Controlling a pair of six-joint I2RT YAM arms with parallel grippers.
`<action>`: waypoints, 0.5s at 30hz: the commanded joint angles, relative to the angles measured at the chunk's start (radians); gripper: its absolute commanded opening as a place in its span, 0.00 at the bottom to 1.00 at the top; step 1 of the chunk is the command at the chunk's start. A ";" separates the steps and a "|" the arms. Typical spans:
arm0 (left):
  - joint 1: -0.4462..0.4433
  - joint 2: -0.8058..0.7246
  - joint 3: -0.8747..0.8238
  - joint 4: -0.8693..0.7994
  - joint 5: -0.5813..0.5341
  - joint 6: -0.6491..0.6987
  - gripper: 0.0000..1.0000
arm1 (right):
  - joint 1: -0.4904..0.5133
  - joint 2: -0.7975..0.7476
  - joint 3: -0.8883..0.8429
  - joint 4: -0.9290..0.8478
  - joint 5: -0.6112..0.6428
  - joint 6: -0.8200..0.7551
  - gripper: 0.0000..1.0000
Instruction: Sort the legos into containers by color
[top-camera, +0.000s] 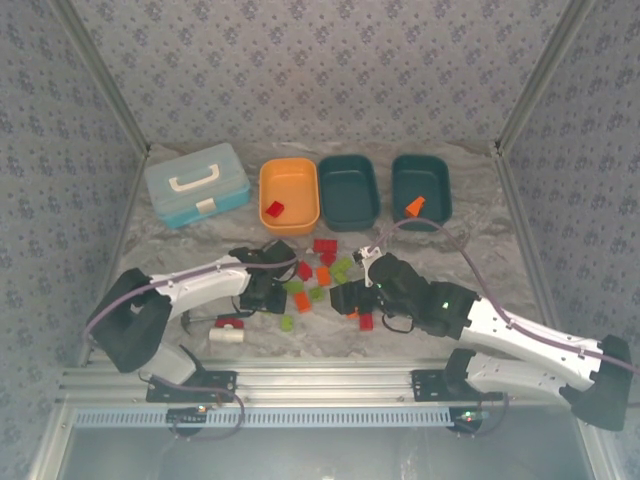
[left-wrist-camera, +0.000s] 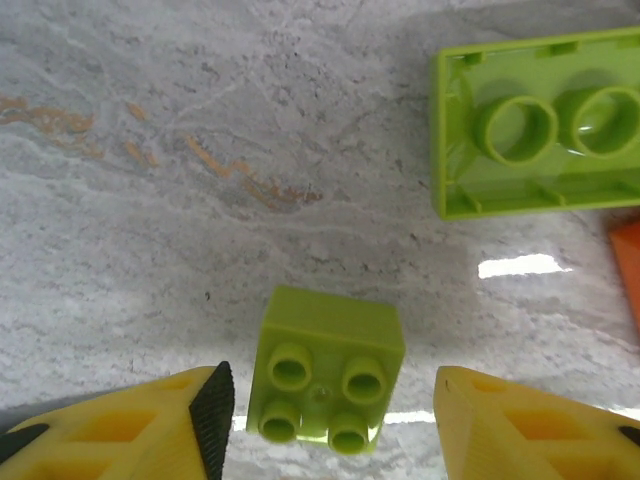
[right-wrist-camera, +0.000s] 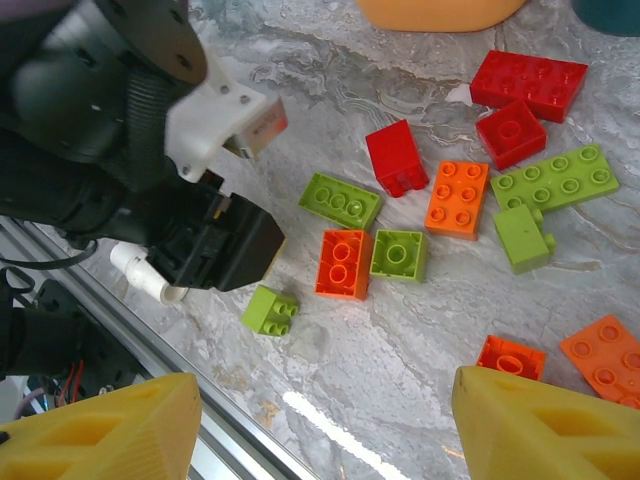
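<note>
Red, orange and lime legos (top-camera: 322, 272) lie scattered mid-table between my two arms. One small lime lego (left-wrist-camera: 325, 368) lies on its side between the fingers of my left gripper (left-wrist-camera: 330, 396), which is open with a gap on each side. This lego (right-wrist-camera: 270, 310) also shows beside the left gripper's black body (right-wrist-camera: 215, 245). A larger lime lego (left-wrist-camera: 540, 120) lies upside down beyond it. My right gripper (right-wrist-camera: 325, 395) hovers open over the legos. At the back stand the containers: an orange tub (top-camera: 289, 180) holding a red lego (top-camera: 274, 209), a teal tub (top-camera: 348, 190), and another teal tub (top-camera: 421, 175) with an orange lego (top-camera: 414, 206).
A light blue case (top-camera: 196, 183) with a white handle sits at the back left. A dark tool, a red block and a white cylinder (top-camera: 227, 330) lie near the left arm. An aluminium rail (top-camera: 330, 385) runs along the near edge, and patterned walls close in the sides.
</note>
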 joint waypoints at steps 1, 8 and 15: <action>0.004 0.038 -0.015 0.020 -0.022 0.020 0.52 | 0.008 -0.002 0.037 0.011 0.017 0.018 0.69; 0.002 0.032 -0.004 0.008 -0.076 -0.006 0.32 | 0.008 -0.009 0.046 -0.005 0.035 0.018 0.69; 0.014 -0.024 0.278 -0.055 -0.061 0.050 0.33 | -0.014 -0.037 0.062 -0.153 0.211 0.070 0.68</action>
